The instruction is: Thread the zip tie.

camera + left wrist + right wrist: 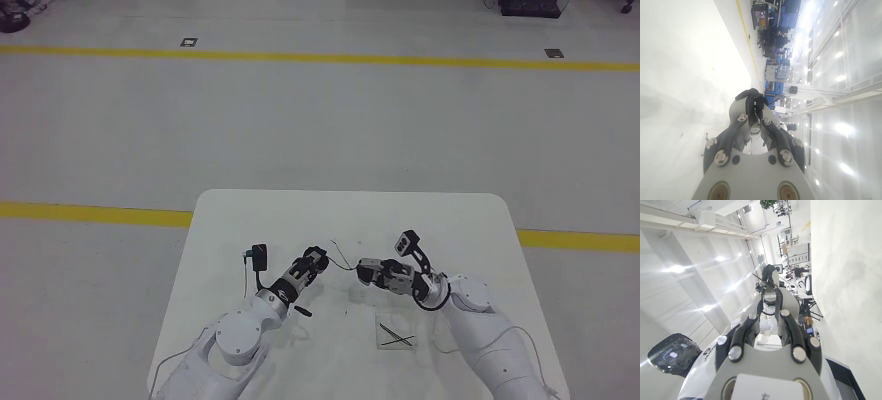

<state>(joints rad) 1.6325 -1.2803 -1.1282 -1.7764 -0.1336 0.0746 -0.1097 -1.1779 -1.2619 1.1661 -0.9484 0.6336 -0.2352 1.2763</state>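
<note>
Both arms low over the white table [450,215], tips facing each other, near but apart. Right pincer [769,274]: fingers drawn together and clamped on the zip tie [761,279], a thin black strip that crosses the fingertips at a slant and sticks out on both sides. From the top view the free length of the tie runs from the right pincer's tips up and away, into the gap before the left pincer [316,259]. Left pincer: fingers brought together too, with something small and dark at the very tips (too murky in the left wrist view to say if it is the tie's other end). A few spare ties [397,340] lie crossed on the table, behind the right pincer and beside its forearm, well apart from the held tie.
</note>
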